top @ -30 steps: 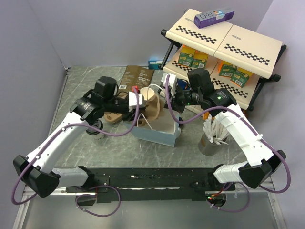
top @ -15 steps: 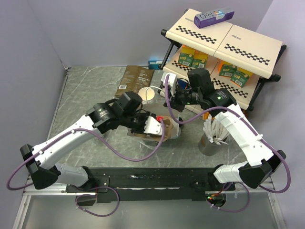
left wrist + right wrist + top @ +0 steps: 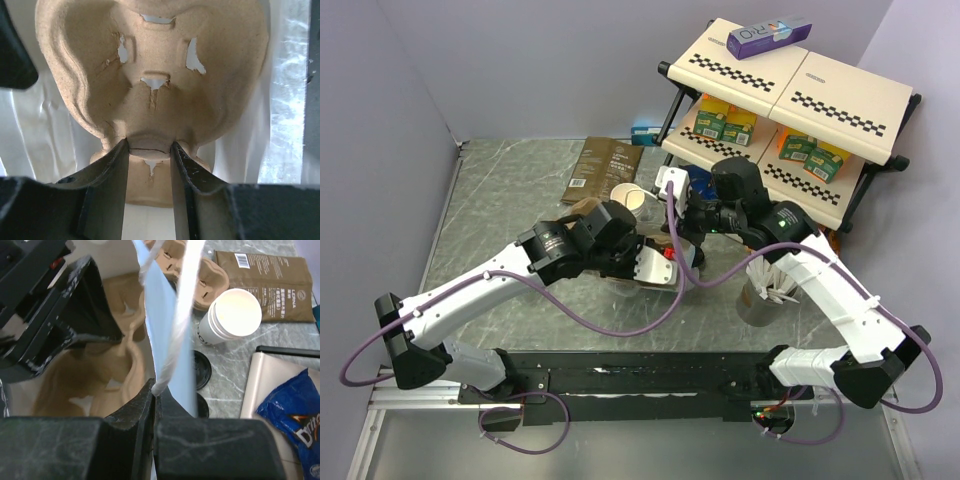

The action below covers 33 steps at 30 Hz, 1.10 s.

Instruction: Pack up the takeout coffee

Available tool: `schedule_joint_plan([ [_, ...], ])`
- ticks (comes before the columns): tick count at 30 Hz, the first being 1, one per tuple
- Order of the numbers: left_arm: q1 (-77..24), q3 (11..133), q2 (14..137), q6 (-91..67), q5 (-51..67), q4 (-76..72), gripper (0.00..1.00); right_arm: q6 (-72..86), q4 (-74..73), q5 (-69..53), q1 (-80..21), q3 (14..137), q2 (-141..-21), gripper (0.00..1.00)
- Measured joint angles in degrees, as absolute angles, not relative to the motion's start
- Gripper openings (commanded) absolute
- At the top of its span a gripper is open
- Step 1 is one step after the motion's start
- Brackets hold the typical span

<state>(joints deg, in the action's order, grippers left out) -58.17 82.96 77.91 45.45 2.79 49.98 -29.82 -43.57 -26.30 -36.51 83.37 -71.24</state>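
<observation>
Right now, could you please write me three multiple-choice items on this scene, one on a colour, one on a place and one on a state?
1. What colour is the cup carrier in the left gripper?
A) blue B) tan C) black
2. Where does the white paper cup stand?
A) on the cup carrier B) in the left gripper C) on the table beside the coffee pouch
3. How is the right gripper?
A) shut on the bag handle B) wide open C) shut on the white paper cup

Answers: B, the left wrist view shows tan pulp; C, the cup stands next to the pouch; A, its fingers pinch the white handle.
</observation>
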Motion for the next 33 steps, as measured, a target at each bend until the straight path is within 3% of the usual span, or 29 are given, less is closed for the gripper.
schedule_joint_plan([
  [9, -59.9, 82.8, 81.3, 45.1, -2.9, 48.3, 0.01, -28.2, -42.6, -25.9, -36.7, 81.1, -69.5, 0.00],
  [33, -60.2, 74.1, 81.6, 47.4, -4.2, 42.1, 0.01, -35.9, -40.1, -28.3, -37.4, 73.2, -65.4, 0.00],
])
